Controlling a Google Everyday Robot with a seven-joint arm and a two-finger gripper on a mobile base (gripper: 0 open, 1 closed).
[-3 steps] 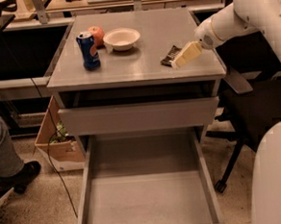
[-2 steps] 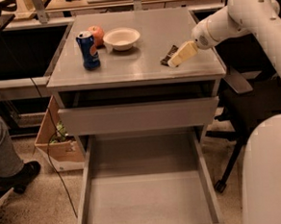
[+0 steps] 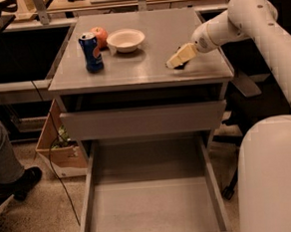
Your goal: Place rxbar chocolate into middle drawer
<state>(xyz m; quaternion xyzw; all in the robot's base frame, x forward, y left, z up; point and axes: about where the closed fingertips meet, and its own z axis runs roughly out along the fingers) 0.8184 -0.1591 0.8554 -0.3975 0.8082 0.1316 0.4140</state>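
Cabinet top [image 3: 147, 65]: soda can [image 3: 91, 53], apple [image 3: 99, 36] and bowl [image 3: 125, 40], grouped well left of the gripper [image 3: 177, 61], which is low near the right edge.

Smooth plastic hand [image 3: 177, 61] over matt metal cabinet top [image 3: 147, 63], right side.

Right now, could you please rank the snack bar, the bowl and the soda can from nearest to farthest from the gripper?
The gripper is at the right.
1. Snack bar, just beneath it.
2. Bowl, centre back.
3. Soda can, far left.
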